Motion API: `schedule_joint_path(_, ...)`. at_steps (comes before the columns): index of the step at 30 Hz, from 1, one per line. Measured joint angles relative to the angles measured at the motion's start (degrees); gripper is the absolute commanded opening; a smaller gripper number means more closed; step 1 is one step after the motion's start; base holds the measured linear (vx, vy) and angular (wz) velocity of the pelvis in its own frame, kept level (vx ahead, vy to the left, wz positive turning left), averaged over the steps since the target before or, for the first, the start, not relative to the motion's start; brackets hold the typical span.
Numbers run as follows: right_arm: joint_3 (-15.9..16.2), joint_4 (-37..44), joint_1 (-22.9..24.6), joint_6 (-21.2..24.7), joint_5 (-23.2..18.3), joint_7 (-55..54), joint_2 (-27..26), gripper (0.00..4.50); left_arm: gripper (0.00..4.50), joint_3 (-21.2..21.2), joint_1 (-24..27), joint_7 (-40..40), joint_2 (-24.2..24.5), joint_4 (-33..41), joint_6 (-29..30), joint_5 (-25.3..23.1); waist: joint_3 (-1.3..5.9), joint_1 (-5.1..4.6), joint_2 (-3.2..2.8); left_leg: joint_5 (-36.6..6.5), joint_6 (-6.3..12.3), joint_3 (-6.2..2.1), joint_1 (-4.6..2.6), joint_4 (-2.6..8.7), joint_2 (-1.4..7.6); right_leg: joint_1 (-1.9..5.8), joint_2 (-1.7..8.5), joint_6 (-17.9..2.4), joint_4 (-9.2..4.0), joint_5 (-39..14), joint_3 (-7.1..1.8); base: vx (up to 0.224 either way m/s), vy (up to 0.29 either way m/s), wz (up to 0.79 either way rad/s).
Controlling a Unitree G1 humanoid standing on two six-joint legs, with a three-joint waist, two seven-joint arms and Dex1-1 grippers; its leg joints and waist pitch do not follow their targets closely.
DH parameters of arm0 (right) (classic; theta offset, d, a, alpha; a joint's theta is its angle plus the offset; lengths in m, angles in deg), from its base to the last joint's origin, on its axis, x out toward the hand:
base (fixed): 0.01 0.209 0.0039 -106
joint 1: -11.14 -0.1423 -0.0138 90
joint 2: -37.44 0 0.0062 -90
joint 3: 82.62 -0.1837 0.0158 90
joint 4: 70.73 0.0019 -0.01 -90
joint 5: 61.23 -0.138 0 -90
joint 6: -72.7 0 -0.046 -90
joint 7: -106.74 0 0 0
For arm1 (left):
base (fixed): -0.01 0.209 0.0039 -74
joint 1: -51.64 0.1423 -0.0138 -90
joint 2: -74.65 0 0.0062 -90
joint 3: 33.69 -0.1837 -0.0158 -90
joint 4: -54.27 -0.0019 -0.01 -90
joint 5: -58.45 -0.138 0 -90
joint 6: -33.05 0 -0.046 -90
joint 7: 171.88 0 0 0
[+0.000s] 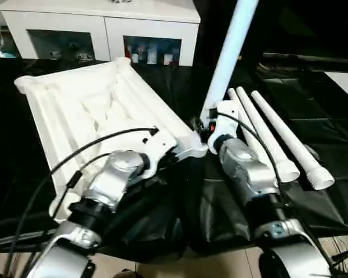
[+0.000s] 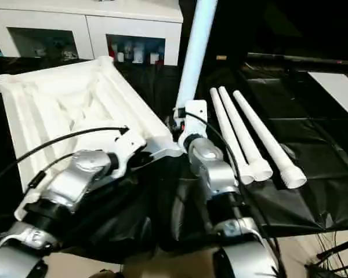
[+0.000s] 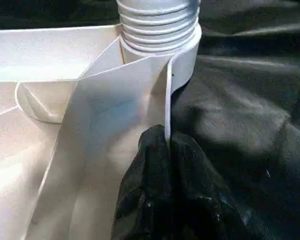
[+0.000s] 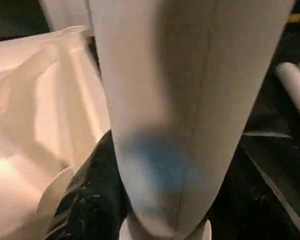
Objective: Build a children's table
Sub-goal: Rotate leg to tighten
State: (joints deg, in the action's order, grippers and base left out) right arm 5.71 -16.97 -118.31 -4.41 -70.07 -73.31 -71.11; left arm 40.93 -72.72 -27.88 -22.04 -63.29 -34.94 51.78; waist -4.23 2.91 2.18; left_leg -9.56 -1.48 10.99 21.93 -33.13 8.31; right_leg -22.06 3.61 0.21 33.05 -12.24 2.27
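Both silver forearms reach forward, left gripper (image 3: 167, 150) jaws pinched together, right gripper (image 4: 115, 200) jaws closed around the upright leg.

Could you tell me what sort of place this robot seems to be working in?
Probably an indoor room set up as an assembly workspace: a work table under a black cover, a white glass-door cabinet with small items behind it, and loose cables trailing at the floor edge.

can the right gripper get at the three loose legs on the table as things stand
Probably not right away: the right gripper is closed around the upright leg at the tabletop's corner. The three loose legs lie just beside that arm with nothing over them, so once it lets go, likely yes.
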Motion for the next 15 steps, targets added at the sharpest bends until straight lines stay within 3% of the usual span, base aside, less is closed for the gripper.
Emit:
schedule_joint_path(9,-2.99,-10.05,-5.53,-7.08,1.60,-10.71,-3.85,1.85,0.00,1.60,-1.21,5.76,-4.41,-0.93,3.72,-0.32,0.00,-0.01,0.00,0.00,0.01,0.25,0.00,0.16,-0.03,-0.12,0.18,0.00,0.01,0.00,0.03,0.000,0.000,0.00)
schedule_joint_path(15,-3.00,-12.20,-6.79,-8.35,2.25,-11.56,-4.04,1.85,0.00,1.77,-1.28,6.40,-4.81,-0.68,4.11,-0.25,0.01,0.05,0.05,0.00,0.01,0.26,-0.01,0.33,-0.03,-0.15,0.16,-0.03,0.04,0.05,0.05,0.000,0.000,0.00)
